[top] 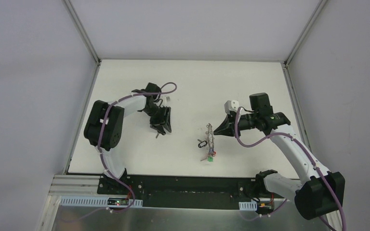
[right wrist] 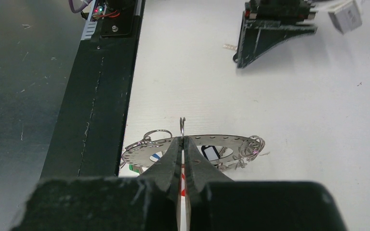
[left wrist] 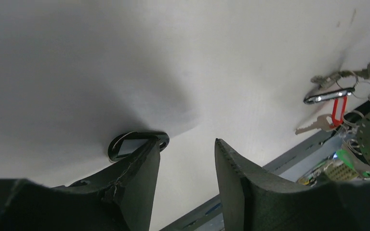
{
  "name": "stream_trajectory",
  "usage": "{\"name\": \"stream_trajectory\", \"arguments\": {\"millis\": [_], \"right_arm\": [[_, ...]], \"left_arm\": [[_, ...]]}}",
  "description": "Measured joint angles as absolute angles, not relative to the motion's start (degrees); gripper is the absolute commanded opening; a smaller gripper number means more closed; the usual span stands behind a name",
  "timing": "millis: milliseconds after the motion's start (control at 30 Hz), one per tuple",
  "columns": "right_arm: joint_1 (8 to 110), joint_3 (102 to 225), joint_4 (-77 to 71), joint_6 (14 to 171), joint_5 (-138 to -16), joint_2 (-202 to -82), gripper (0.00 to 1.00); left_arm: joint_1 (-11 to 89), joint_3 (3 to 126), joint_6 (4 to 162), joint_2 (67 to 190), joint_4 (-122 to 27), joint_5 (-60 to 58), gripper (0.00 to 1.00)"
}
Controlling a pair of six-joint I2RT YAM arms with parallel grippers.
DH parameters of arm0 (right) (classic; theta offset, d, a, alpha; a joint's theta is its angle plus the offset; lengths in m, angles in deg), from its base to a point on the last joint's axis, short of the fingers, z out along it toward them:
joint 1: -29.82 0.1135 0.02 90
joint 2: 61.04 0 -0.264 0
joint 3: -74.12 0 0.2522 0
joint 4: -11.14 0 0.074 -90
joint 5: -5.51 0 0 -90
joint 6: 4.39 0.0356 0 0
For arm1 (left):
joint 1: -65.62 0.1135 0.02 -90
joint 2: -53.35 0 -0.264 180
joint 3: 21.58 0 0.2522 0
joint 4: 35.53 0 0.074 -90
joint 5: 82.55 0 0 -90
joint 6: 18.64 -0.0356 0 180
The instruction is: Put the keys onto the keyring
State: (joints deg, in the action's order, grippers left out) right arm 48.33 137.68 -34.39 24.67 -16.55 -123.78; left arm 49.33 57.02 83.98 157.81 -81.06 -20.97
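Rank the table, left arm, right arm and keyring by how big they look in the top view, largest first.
1. table
2. left arm and right arm: they look about alike, so I won't rank one above the other
3. keyring, by far the smallest

- Left arm point(top: 125, 102): folded at the elbow toward 9 o'clock, forearm running toward 2 o'clock, wrist bent back.
- Left gripper point(left wrist: 185, 144): points toward 6 o'clock, fingers spread with a clear gap, holding nothing.
- Right arm point(top: 294, 147): elbow low at 5 o'clock, forearm rising toward 11 o'clock, wrist level.
- Right gripper point(right wrist: 183, 140): points toward 9 o'clock, fingers pressed together on the keyring point(right wrist: 221, 139).
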Motion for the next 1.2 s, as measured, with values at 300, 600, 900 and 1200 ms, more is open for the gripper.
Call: {"name": "stream_trajectory", "arguments": {"millis": [300,600,900,1200], "right_arm": [[46.9,137.7,-33.9,25.0,-16.6,-123.5,0.00],[46.8,137.5,-33.6,25.0,-16.6,-123.5,0.00],[46.7,136.7,-33.3,25.0,-16.6,-123.5,0.00],[46.4,136.7,-33.3,25.0,-16.6,-123.5,0.00]], "left_arm": [[35.6,59.6,80.5,159.6,-82.1,-23.9,0.54],[36.1,58.4,74.8,150.4,-81.2,-16.7,0.58],[36.1,61.3,71.9,152.8,-82.7,-8.8,0.56],[36.1,64.3,71.7,160.5,-83.5,-5.4,0.48]]}}
